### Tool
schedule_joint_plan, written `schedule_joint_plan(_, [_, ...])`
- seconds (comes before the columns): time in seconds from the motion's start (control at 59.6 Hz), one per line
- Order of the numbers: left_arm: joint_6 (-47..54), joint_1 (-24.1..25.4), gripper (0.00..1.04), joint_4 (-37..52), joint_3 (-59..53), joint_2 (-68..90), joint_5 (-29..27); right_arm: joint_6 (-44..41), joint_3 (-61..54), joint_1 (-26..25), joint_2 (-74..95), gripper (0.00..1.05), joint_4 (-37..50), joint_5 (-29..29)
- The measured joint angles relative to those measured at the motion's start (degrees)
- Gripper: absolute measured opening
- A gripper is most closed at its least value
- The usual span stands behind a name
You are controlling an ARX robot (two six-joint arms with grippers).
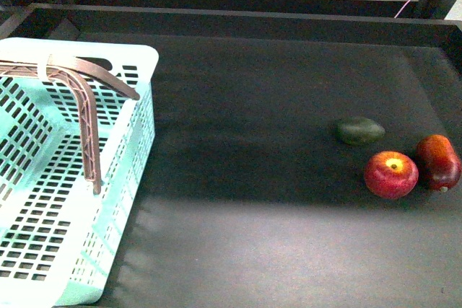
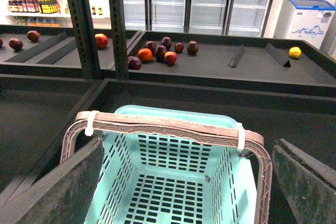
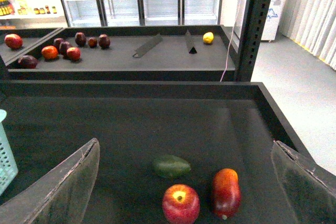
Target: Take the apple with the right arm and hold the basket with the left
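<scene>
Red apple [image 1: 390, 174] is sitting on the dark bench [image 1: 253, 200], right side, just beside an elongated red-orange fruit [image 1: 438, 161], green oval fruit [image 1: 359, 130] near. Right claw [image 3: 185, 142] is hanging above it, spread wide, empty. Left claw [image 2: 189, 141], equally wide and empty, is hovering over the basket [image 1: 144, 59] handle [image 2: 163, 124]. Approach step, seemingly; next, both are needing to descend and close, right avoiding neighbours.

Our left gripper [image 2: 187, 148] hangs with jaws spread wide, its two dark fingers [image 2: 58, 192] well apart, closed on nothing. Our right gripper [image 3: 185, 145] is likewise wide open and empty.
</scene>
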Motion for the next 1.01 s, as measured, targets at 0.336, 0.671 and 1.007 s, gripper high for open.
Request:
schedule_joint_plan(0.336, [0.0,0.0,0.98,0.0,0.0,0.0,0.0,0.0,0.0,0.0,0.0,0.96,0.0,0.0])
schedule_joint_plan(0.671, [-1.4,0.4,0.98,-1.3,0.3,0.7,1.2,0.0,0.0,0.0,0.0,0.96,0.0,0.0])
schedule_joint_plan(1.007, [-57.1,8.0,0.98,4.7,11.6,38.4,20.4,0.0,0.0,0.0,0.0,0.96,0.0,0.0])
